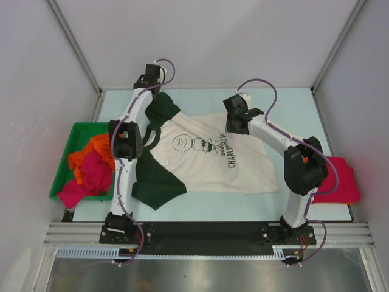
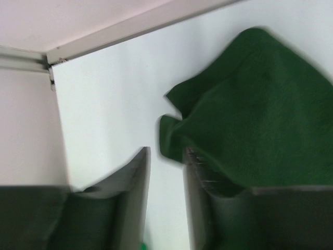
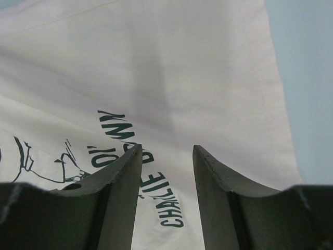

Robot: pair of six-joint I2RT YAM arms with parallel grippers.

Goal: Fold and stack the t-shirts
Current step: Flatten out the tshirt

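Currently: cream cloth t-shirt with dark green sleeves and a black cartoon-face print (image 1: 200,164) lies spread out, print up, on the pale blue tabletop (image 1: 292,106), just right of the green plastic bin (image 1: 63,161). Long axis runs across the table: collar end points at the bin, hem end points away from it. The lettering reads sideways from the arm bases. Rear green sleeve (image 1: 164,108) sticks out toward the back wall, rumpled. Near green sleeve (image 1: 157,182) sticks out toward the front edge, partly hidden by the left arm.

Left gripper (image 1: 151,82) sits past the bin's far right corner, at the tip of the rear sleeve. Wrist view: claw apart, bare table in the gap, sleeve cloth just beside one finger (image 2: 208,208). The frame is blurred, so contact unclear.

Right gripper (image 1: 237,118) is over the shirt's rear edge, on the half away from the bin. Claw spread, nothing in it, cream cloth and lettering below. Can't tell if the tips touch.

The bin holds a crumpled orange tee (image 1: 91,151) and a magenta-pink tee (image 1: 94,173). A folded crimson tee (image 1: 343,179) lies at the table side opposite the bin, partly behind the right arm.

White panel walls (image 1: 213,36) on three sides, metal posts (image 1: 76,48) at the rear corners.
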